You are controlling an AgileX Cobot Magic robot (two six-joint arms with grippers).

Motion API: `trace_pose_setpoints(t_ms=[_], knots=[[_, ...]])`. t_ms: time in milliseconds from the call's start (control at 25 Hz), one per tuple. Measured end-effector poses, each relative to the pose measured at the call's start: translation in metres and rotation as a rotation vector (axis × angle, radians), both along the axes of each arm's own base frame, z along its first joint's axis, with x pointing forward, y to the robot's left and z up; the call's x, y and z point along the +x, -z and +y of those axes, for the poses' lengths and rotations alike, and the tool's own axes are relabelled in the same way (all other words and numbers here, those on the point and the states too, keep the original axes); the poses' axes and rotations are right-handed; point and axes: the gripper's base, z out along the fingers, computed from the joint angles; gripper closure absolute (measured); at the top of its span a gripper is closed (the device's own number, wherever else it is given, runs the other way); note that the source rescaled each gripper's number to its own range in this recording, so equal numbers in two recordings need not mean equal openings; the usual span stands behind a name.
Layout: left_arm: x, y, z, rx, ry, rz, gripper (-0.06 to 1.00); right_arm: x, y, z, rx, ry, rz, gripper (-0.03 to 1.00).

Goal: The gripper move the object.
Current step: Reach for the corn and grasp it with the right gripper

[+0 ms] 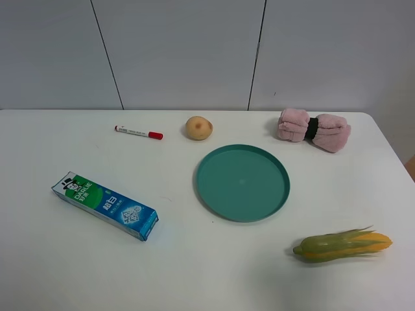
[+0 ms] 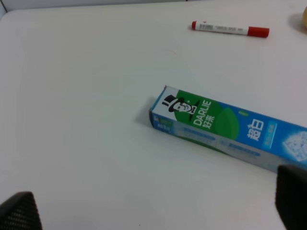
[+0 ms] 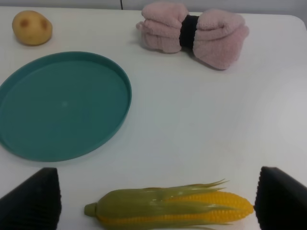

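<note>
The toy corn cob (image 1: 342,246) lies on its side at the front right of the white table (image 1: 214,272), yellow-orange with a green husk end pointing left. In the right wrist view the corn (image 3: 168,213) lies between the two black fingertips (image 3: 33,199) of my right gripper (image 3: 158,199), which is open and empty, spread wide on either side of the cob. My left gripper (image 2: 156,208) is open and empty over the table near the toothpaste box (image 2: 225,129). Neither gripper shows in the exterior high view.
A teal plate (image 1: 207,162) sits mid-table. A tan potato-like ball (image 1: 198,127), a red-capped marker (image 1: 138,133) and a pink rolled towel (image 1: 314,129) lie along the back. The toothpaste box (image 1: 105,205) lies at the front left.
</note>
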Motion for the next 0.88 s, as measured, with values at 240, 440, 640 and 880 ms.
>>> trace_pose_setpoints(t_ms=[240,440,640,880], knots=[[0.000,0.000,0.000,0.000,0.000,0.000,-0.06,0.000,0.000,0.000,0.000,0.000,0.000,0.32],[0.000,0.000,0.000,0.000,0.000,0.000,-0.06,0.000,0.000,0.000,0.000,0.000,0.000,0.33],[0.000,0.000,0.000,0.000,0.000,0.000,-0.06,0.001,0.000,0.000,-0.001,-0.001,0.004,0.33],[0.000,0.000,0.000,0.000,0.000,0.000,-0.06,0.026,0.002,-0.001,-0.102,-0.066,0.168,0.33]])
